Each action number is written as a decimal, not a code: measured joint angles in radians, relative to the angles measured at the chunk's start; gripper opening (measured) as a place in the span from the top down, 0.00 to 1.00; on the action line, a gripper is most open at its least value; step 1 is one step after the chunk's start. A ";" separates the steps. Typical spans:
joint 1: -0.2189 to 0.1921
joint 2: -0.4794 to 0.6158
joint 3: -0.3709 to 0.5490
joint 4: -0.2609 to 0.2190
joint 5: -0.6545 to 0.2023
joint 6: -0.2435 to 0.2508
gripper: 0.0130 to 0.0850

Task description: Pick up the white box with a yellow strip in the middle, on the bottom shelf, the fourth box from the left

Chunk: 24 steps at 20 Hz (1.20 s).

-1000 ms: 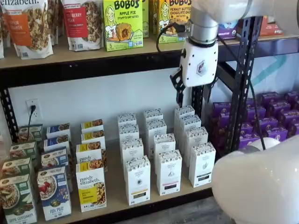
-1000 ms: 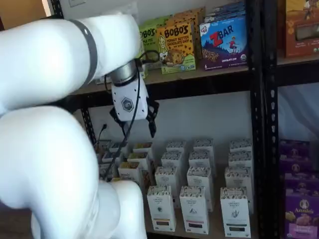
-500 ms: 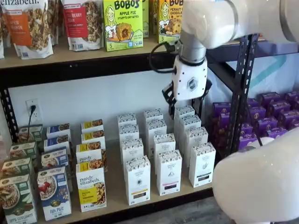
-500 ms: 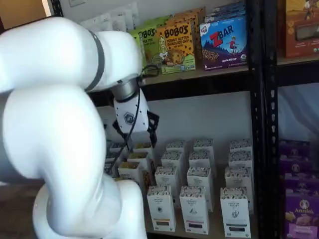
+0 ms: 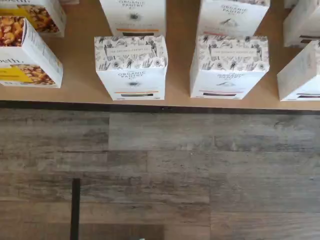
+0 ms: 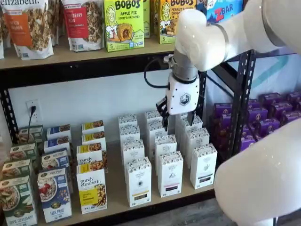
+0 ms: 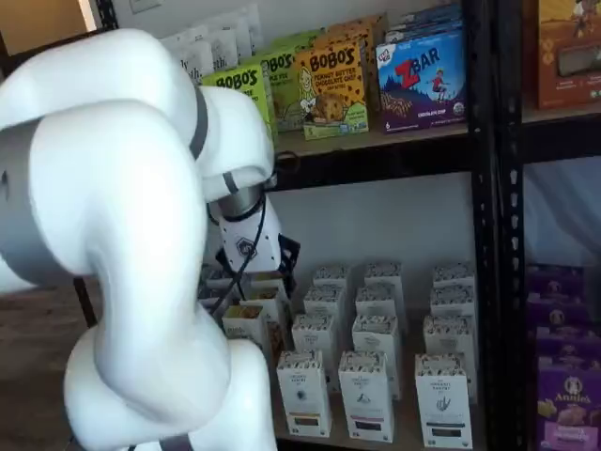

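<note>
Readable labels on shelf goods

Upper shelf: green carton [image 6: 123, 24] read "BOBO'S APPLE PIE", yellow carton [image 7: 332, 86] "BOBO'S PEANUT BUTTER CHOCOLATE CHIP", blue box [image 7: 422, 80] "ZBAR". Pouches far left: one [image 6: 29, 26] showed "elizabeth", red one [image 6: 83, 23] "BERRY". Bottom shelf [image 6: 115, 197]: yellow-panel box [image 6: 92, 188] read "purely elizabeth."; white box [image 5: 132, 67] in wrist view read "ORGANIC PANTRY", same on its right neighbour [image 5: 229, 66]. Purple box [image 7: 568, 404] far right read "Annie's". Other print was too small.
</note>
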State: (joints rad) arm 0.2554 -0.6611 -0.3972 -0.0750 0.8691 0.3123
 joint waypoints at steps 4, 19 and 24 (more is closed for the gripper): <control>0.011 0.059 0.011 0.027 -0.069 -0.004 0.00; 0.009 0.306 0.021 0.015 -0.336 0.009 0.00; 0.005 0.394 0.004 0.005 -0.402 0.015 0.00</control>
State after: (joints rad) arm 0.2606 -0.2676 -0.3928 -0.0702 0.4673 0.3277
